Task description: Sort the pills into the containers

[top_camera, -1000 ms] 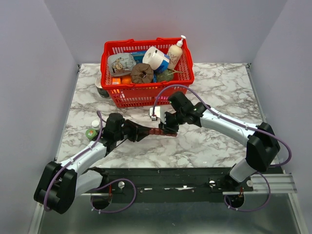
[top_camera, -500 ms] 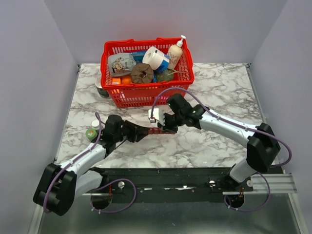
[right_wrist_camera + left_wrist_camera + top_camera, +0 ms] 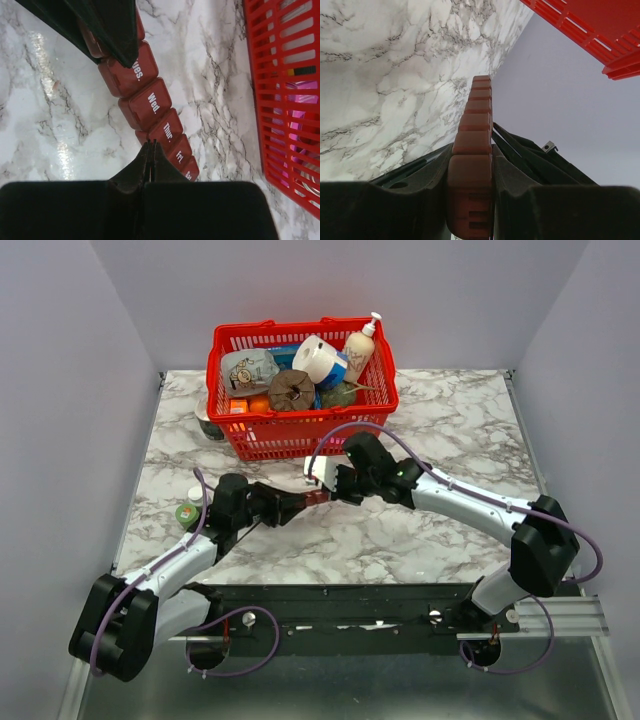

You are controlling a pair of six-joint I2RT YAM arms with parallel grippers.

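Note:
The dark red pill organizer [image 3: 316, 498] is a strip of lidded compartments marked with day names. My left gripper [image 3: 296, 504] is shut on one end of it and holds it in the middle of the table; in the left wrist view the strip [image 3: 476, 125] runs away from the gripper [image 3: 470, 192], on edge between the fingers. My right gripper [image 3: 334, 486] is shut, its tips [image 3: 150, 145] against the side of the strip [image 3: 150, 102] by the "Thur" lid. All lids in view are shut. No pills show.
A big red mesh basket [image 3: 300, 435] full of goods stands at the back and shows in the right wrist view [image 3: 287, 100]. A small green bottle [image 3: 187, 513] with a white cap beside it stands at the left. A dark round object [image 3: 208, 426] sits left of the basket.
My right gripper has moved a little away from me. My left gripper still holds the organizer.

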